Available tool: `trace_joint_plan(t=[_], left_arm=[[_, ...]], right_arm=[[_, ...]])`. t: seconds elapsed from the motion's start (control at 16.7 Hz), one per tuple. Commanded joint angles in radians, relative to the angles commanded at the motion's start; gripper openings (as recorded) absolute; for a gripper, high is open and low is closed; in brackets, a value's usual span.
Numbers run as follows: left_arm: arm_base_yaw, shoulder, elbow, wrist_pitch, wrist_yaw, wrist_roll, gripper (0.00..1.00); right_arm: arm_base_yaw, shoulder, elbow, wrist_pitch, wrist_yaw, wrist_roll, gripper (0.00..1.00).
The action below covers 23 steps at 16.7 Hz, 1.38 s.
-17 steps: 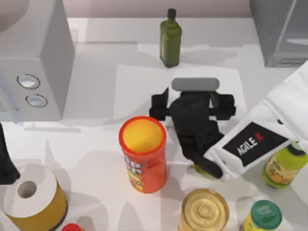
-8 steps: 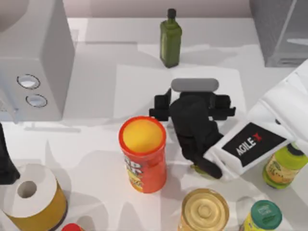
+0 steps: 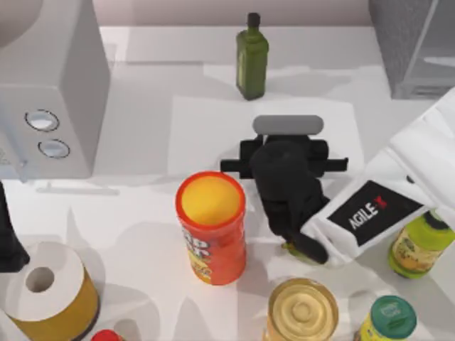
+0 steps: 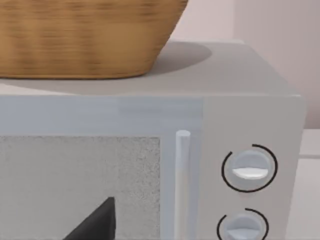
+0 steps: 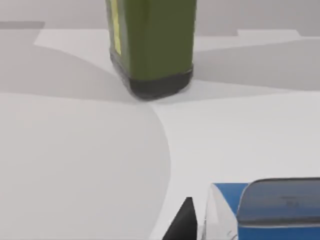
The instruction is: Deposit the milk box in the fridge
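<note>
Mid-bench, near the bottle [image 3: 252, 57], my right end effector [image 3: 284, 162] straddles the milk box [image 5: 265, 210], released (one finger just beside it). Light, crushable carton: grip its flat sides gently. Left arm [image 3: 7, 238] parked by the microwave [image 4: 250, 125].

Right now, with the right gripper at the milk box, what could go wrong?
1. The green bottle stands just behind the milk box; when the right gripper swings toward the fridge at the back right, it could clip the bottle.
2. The tall orange canister stands close beside the right arm and might be knocked over.
The left gripper sits parked by the microwave.
</note>
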<state>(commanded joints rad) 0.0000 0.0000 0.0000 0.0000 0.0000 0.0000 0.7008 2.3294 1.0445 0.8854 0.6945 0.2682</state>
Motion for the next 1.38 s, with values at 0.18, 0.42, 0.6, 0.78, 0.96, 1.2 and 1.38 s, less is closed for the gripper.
trace_joint_plan(t=[0.18, 0.42, 0.6, 0.78, 0.96, 1.2, 1.38], left_arm=[[0.000, 0.000, 0.000, 0.000, 0.000, 0.000, 1.00], [0.000, 0.000, 0.000, 0.000, 0.000, 0.000, 1.00], [0.000, 0.000, 0.000, 0.000, 0.000, 0.000, 1.00], [0.000, 0.000, 0.000, 0.000, 0.000, 0.000, 1.00], [0.000, 0.000, 0.000, 0.000, 0.000, 0.000, 1.00], [0.000, 0.000, 0.000, 0.000, 0.000, 0.000, 1.00], [0.000, 0.000, 0.000, 0.000, 0.000, 0.000, 1.00]], right_arm=[[0.000, 0.000, 0.000, 0.000, 0.000, 0.000, 0.00], [0.000, 0.000, 0.000, 0.000, 0.000, 0.000, 0.00], [0.002, -0.001, -0.001, 0.000, 0.000, 0.001, 0.00], [0.001, -0.034, 0.005, -0.035, -0.003, -0.002, 0.00], [0.002, -0.110, 0.023, -0.132, -0.006, -0.001, 0.00], [0.002, -0.196, 0.045, -0.244, -0.009, 0.000, 0.00], [0.002, -0.261, 0.062, -0.326, -0.010, 0.001, 0.00]])
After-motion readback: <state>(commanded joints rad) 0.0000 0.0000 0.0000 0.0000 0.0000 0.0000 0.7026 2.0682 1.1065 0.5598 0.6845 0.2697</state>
